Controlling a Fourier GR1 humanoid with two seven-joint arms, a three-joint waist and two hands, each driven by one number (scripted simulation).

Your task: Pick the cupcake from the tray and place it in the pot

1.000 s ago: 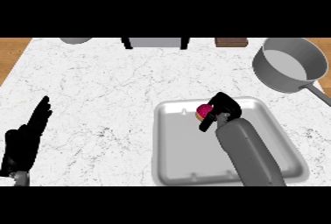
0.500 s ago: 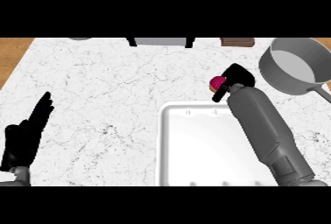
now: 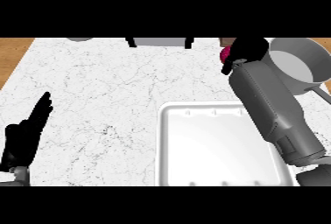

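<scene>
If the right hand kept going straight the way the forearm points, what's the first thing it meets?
Probably nothing on the counter: the right hand, curled round the cupcake, points past the counter's far edge, with the pot off to its right. Depth is unclear.

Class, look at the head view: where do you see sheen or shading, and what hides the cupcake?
Head view: soft sheen on the tray floor; the pot interior shades from pale to grey; the right hand hides most of the cupcake.

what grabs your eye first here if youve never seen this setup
The long grey right forearm runs up the right side, its black right hand curled round a pink cupcake just left of the grey pot. Below lies the pale tray; the left hand rests open at lower left.
</scene>
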